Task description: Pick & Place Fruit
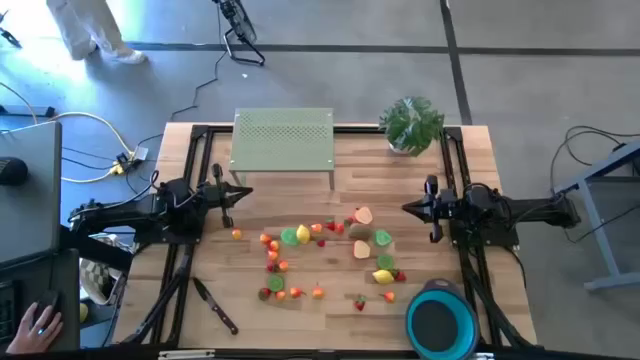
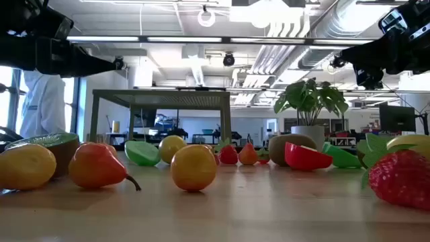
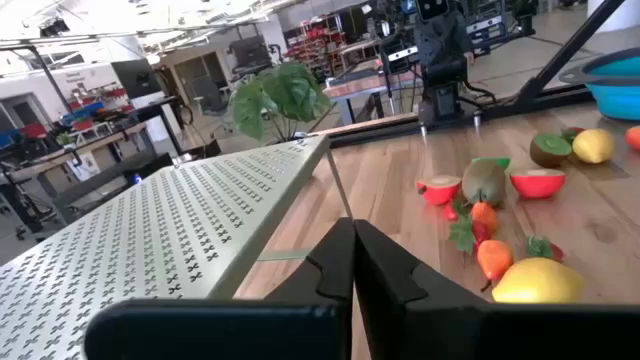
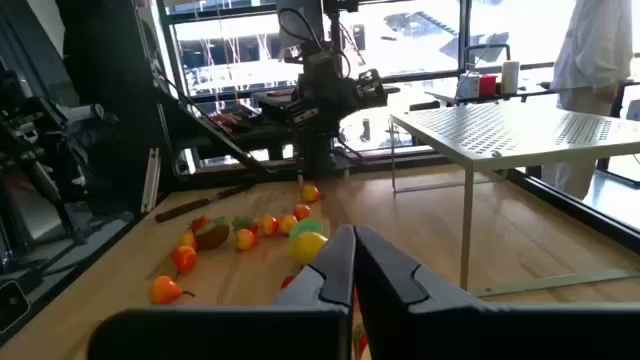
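So from high up I see my two arms waiting at the sides of the bench [image 1: 300, 150], and nothing has been picked yet. My left gripper [image 1: 244, 193] sits near the left edge and my right gripper [image 1: 410, 208] sits near the right edge, both pointing toward the middle, both squeezed closed with nothing in them. All the fruit [image 1: 325, 258] lies spread out on the wood between them, and the blue bowl [image 1: 441, 322] stands at the front right with none in it that I can see. A green rack [image 1: 283, 138] stands at the back, a potted plant [image 1: 411, 124] at the back right, and a knife [image 1: 215, 306] lies at the front left. Down low, I see the fruit close up, a yellow lemon [image 2: 25, 166], an orange pear [image 2: 97, 165] and a big strawberry [image 2: 402, 177], all resting on the bench. Through my left wrist camera, the two dark fingers [image 3: 330, 270] press together, with the rack just beside them and fruit farther off. Through my right wrist camera, my fingers [image 4: 335, 265] are pressed together too, with fruit ahead. I think I am at the very start. Next I should open one gripper, reach down over one piece near it, and grab it for the bowl.
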Tool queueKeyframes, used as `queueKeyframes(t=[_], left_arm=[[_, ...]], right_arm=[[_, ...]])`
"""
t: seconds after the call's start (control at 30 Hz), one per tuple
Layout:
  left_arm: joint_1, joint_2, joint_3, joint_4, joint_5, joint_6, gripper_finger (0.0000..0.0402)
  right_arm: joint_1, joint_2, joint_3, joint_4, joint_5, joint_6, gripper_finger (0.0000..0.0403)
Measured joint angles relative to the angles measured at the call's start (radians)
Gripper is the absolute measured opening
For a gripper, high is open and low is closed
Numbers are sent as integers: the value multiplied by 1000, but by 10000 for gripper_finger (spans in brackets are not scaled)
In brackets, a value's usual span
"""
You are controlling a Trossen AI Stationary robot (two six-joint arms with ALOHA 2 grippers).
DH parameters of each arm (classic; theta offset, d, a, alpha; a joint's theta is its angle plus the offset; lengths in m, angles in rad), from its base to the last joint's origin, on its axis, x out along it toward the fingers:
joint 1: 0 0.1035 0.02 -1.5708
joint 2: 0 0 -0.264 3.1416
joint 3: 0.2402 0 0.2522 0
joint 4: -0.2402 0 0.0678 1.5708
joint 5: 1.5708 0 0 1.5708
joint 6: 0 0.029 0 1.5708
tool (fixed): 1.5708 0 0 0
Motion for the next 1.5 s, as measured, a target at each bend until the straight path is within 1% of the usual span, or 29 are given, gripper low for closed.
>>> queueKeyframes(t=[1.0,1.07,1.13,1.37,1.5], left_arm=[[0,0,0,0,0,-7,6],[0,0,0,0,4,-45,6],[0,0,0,-1,21,-115,6],[0,0,0,-1,22,-288,6],[0,0,0,-1,24,-356,6]], right_arm=[[0,0,0,0,0,0,3],[0,0,0,0,0,0,3],[0,0,0,0,0,0,3],[0,0,0,0,0,0,3],[0,0,0,5,0,60,3]])
